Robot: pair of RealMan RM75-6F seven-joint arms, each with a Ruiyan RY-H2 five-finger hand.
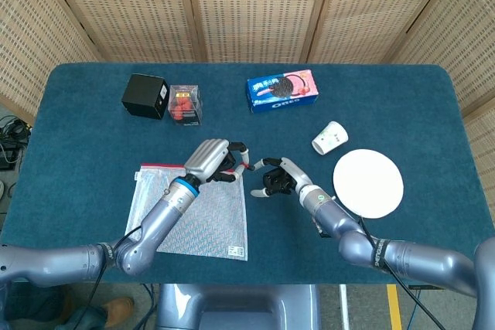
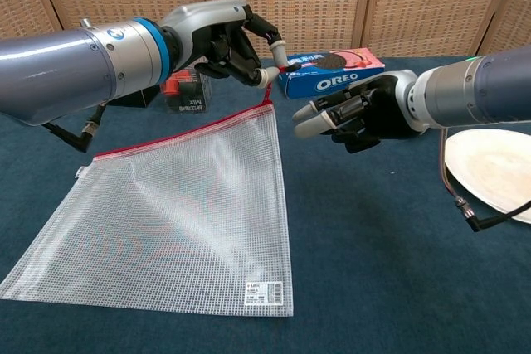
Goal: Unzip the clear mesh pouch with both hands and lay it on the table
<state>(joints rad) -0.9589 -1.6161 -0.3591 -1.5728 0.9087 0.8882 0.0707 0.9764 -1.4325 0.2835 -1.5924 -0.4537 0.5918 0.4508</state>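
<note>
Step in hand: bringing the second hand to the zip end; the zip looks unopened, judging by the unbroken red edge
Left hand (image 2: 236, 43): fingers pinched on the red pull tab (image 2: 267, 93) at the pouch's upper corner, lifting that corner off the table
Clear mesh pouch (image 2: 178, 213): hangs from that pinch down and outward; its lower part lies flat on the blue table (image 2: 382, 254)
Right hand (image 2: 353, 113): just beside the tab, fingers apart, holding nothing
Advice: let the right hand grip the pouch edge under the tab, not the tab itself; keep the left pinch firm; pull along the red zip line (image 2: 178, 134), not upward

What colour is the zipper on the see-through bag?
Red zipper, clearest in the chest view.
</note>
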